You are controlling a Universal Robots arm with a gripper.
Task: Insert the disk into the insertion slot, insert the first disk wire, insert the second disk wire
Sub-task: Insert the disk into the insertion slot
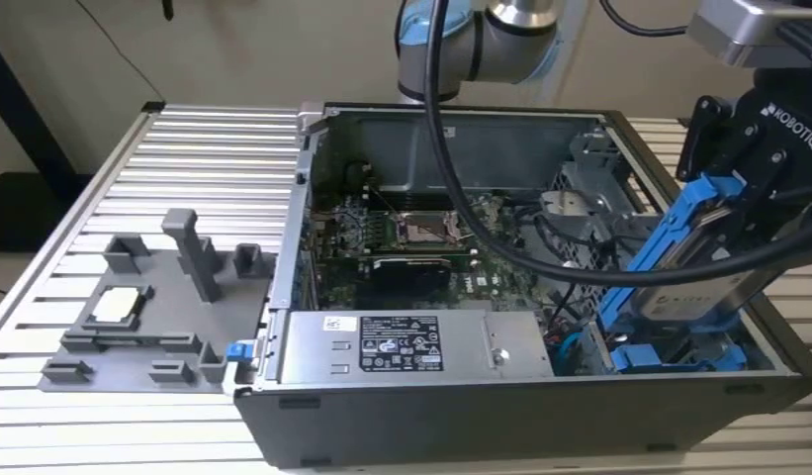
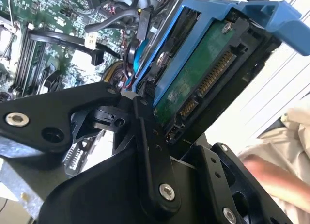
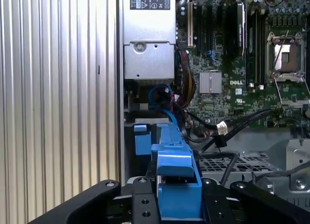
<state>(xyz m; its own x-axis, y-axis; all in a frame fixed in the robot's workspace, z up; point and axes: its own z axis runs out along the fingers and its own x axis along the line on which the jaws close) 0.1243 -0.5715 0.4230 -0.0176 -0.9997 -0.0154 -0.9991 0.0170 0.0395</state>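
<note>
disk: disk (image 1: 696,302) in its blue carrier, held steeply tilted over the open PC case (image 1: 379,421), at the exterior view's right. Upper end is up at the gripper, lower end is down inside the case's front corner.
disk underside: in the second wrist view the green board and connector row of the disk (image 2: 193,73) face the camera.
gripper: gripper (image 1: 729,198) is clamped on the disk's upper part, with a finger (image 2: 145,122) on each side of the carrier.
insertion slot: the grey sheet-metal bay with the perforated wall (image 3: 242,161) is just beside the carrier's end tab in the first wrist view. Can't tell if the disk's lower end is in it.
wires: a blue cable loop (image 3: 160,95) lies past the carrier's far end. Black leads with a white plug (image 3: 221,128) lie loose near the bay.
case interior: motherboard (image 1: 406,252) is in the middle, and the grey box with the white sticker (image 1: 399,346) is along the front wall.
table: slatted metal table (image 1: 208,148) with a grey fixture tray (image 1: 141,317) at the exterior view's left, well apart from the disk.
other: a blurred hand (image 2: 271,175) is outside the case in the second wrist view.
</note>
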